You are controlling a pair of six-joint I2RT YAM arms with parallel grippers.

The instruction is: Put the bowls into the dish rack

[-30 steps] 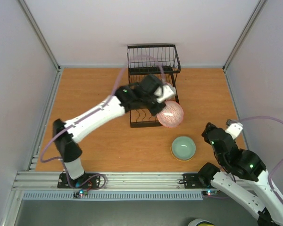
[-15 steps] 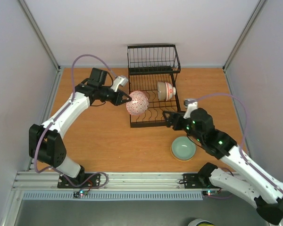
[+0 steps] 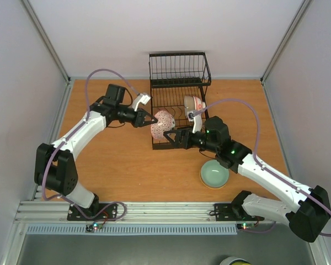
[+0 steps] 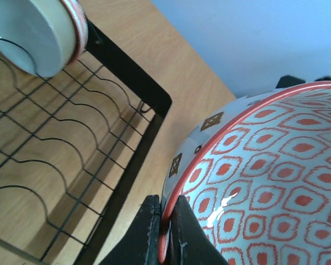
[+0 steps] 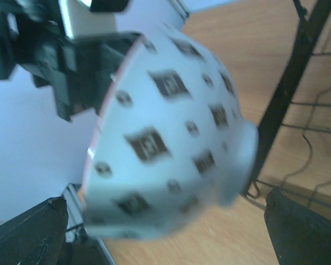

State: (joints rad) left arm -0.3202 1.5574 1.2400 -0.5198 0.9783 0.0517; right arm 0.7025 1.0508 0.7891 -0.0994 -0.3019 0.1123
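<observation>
My left gripper [image 3: 149,118] [image 4: 166,237] is shut on the rim of a red-patterned bowl [image 3: 163,122] [image 4: 276,182], which it holds tilted in the air at the left front of the black wire dish rack [image 3: 179,94] [image 4: 127,165]. My right gripper [image 3: 172,137] [image 5: 165,237] stands wide open just beside that bowl. The bowl's white outside with dark square marks [image 5: 171,143] fills the space ahead of its spread fingers [image 5: 33,232] without touching them. A second bowl [image 3: 193,106] [image 4: 38,33] stands on edge in the rack. A pale green bowl [image 3: 214,173] sits on the table.
The rack's taller basket section [image 3: 179,66] stands at the back against the white wall. The rack's front frame [image 5: 289,83] is right next to the held bowl. Aluminium rails [image 3: 127,212] run along the table's near edge.
My left arm has carried the red-patterned bowl from the rack's right front round to its left front. My right arm has reached in from the right to the bowl, its jaws spreading wider.
</observation>
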